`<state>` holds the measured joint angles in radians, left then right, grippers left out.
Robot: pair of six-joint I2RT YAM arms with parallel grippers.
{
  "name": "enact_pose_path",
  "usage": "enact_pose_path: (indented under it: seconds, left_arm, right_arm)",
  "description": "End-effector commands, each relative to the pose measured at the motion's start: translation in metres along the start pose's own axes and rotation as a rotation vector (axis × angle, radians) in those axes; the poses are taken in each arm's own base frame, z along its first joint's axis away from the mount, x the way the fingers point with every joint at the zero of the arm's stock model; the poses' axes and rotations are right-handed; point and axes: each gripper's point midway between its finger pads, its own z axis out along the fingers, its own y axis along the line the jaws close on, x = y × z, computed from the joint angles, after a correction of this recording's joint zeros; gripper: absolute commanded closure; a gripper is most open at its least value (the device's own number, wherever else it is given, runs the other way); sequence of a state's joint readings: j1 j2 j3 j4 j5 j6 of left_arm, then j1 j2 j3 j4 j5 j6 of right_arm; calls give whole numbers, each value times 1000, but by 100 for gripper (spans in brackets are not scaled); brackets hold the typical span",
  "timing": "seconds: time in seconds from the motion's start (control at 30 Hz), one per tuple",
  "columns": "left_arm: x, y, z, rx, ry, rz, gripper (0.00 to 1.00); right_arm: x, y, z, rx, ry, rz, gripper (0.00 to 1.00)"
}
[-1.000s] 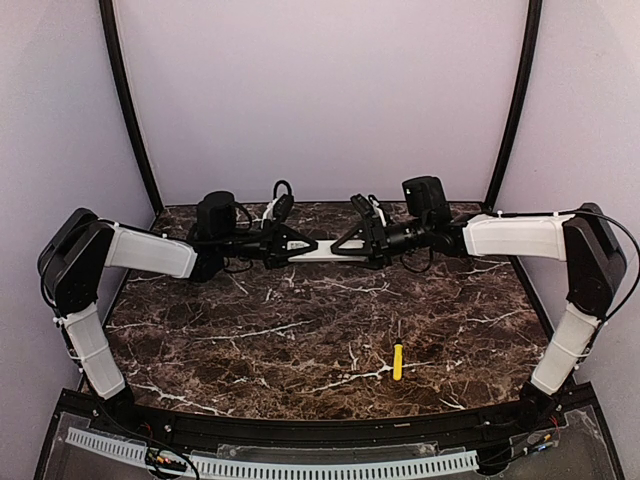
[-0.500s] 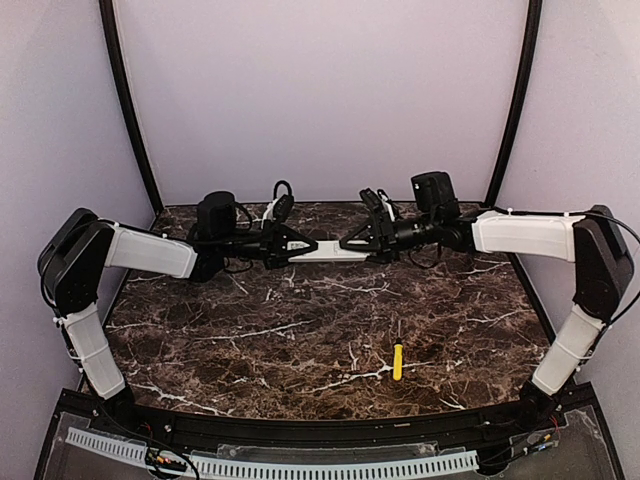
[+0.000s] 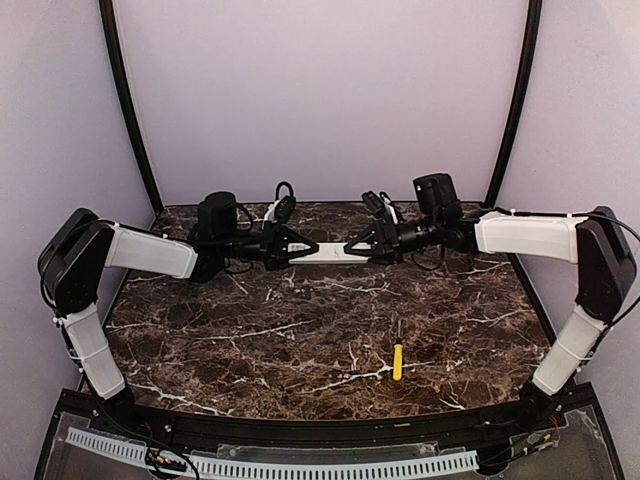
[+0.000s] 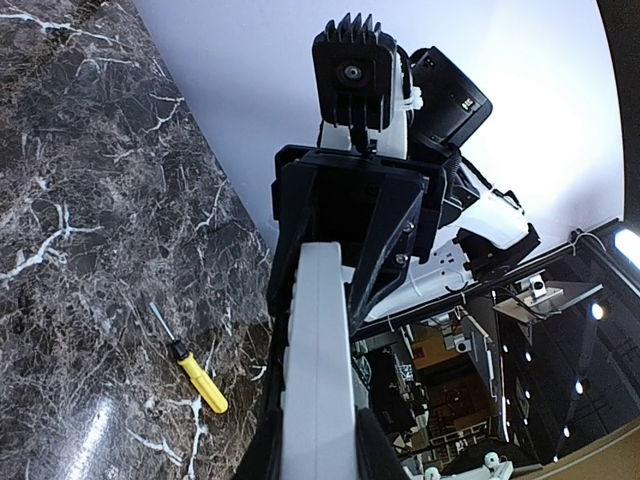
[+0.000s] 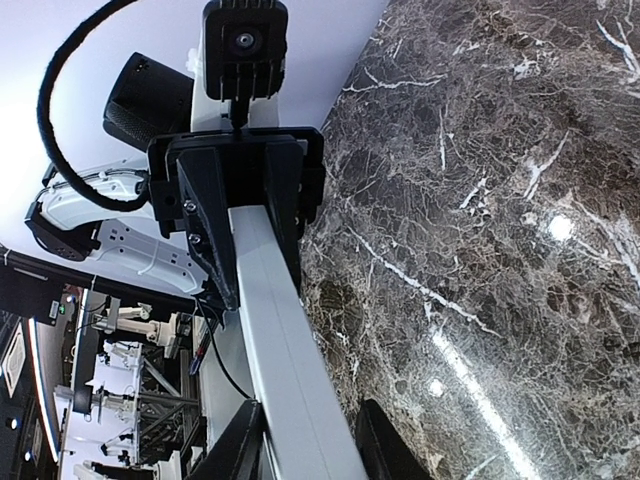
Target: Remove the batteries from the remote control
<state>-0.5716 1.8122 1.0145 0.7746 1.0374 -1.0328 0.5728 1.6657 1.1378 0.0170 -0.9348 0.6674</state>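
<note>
The slim white remote control (image 3: 335, 252) hangs level above the back of the table, held between both arms. My left gripper (image 3: 300, 247) is shut on its left end; in the left wrist view the dark fingers press both sides of the remote control (image 4: 318, 380). At the right end, my right gripper (image 3: 365, 247) has its fingers part open on both sides of the remote control (image 5: 285, 350). The batteries are hidden. No buttons or compartment show in either wrist view.
A yellow-handled screwdriver (image 3: 397, 361) lies on the dark marble table (image 3: 300, 340), right of centre toward the front; it also shows as the screwdriver (image 4: 195, 375) in the left wrist view. Black frame posts stand at the back corners.
My right arm has drawn back a little to the right along the remote and its jaws have narrowed around it. The left arm and the remote have stayed put.
</note>
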Motion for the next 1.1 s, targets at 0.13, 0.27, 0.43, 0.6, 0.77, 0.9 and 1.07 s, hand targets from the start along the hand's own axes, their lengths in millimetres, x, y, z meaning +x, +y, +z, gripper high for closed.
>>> enact_pose_path:
  seconds: [0.13, 0.27, 0.43, 0.6, 0.77, 0.9, 1.07]
  left_arm:
    - [-6, -21, -6, 47, -6, 44, 100]
    - [-7, -22, -8, 51, -7, 43, 100]
    - [-8, -23, -10, 59, -7, 42, 100]
    - [-7, -22, -11, 58, -6, 38, 100]
    - [-6, -21, -11, 57, -1, 34, 100]
    - [-5, -21, -11, 56, 3, 32, 100]
    - [-5, -18, -11, 51, 2, 28, 100]
  right_arm:
    - [1, 15, -14, -34, -8, -46, 70]
    - [3, 15, -14, -44, 1, -46, 69]
    - [4, 15, -16, -47, 3, -50, 67]
    - [6, 11, -16, -46, 9, -45, 68]
    - [6, 11, -17, -45, 9, -46, 67]
    - [2, 12, -24, -42, -7, -54, 60]
    - [2, 15, -31, -38, -7, -46, 58]
